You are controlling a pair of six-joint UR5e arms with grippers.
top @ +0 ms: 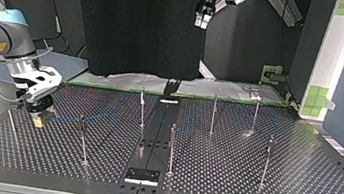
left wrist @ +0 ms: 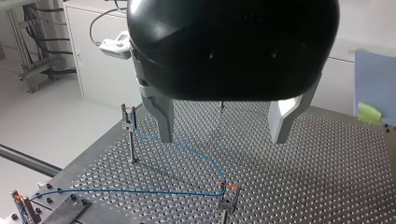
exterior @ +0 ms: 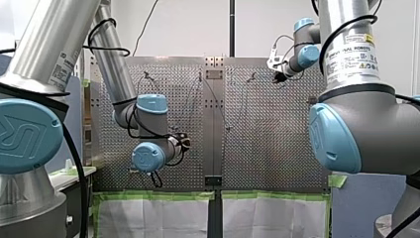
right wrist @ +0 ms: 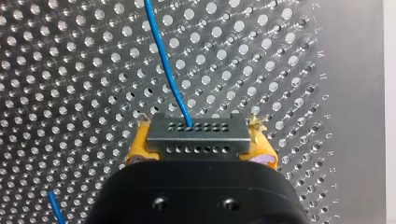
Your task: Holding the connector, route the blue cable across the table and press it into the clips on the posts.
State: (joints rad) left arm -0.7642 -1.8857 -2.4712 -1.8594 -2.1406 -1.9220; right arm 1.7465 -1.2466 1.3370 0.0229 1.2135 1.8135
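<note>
In the right wrist view my right gripper (right wrist: 198,142) is shut on a grey perforated connector (right wrist: 198,134), gripped between its yellow pads (right wrist: 261,140). The blue cable (right wrist: 166,65) leaves the connector's far face and runs away over the perforated plate. In the top view that gripper (top: 40,116) is low over the table at the left, and the cable (top: 102,114) trails from it toward the posts. My left gripper (left wrist: 223,135) hangs open high above the table, holding nothing. Below it the cable (left wrist: 187,150) sits in the clips of two posts (left wrist: 129,125) (left wrist: 228,198).
Several thin clip posts (top: 142,107) (top: 213,113) (top: 171,147) (top: 266,160) stand across the perforated table (top: 299,189). A dark rail (top: 154,140) runs down its middle. A black curtain (top: 139,22) hangs behind. A third post (left wrist: 21,205) is near the plate's edge.
</note>
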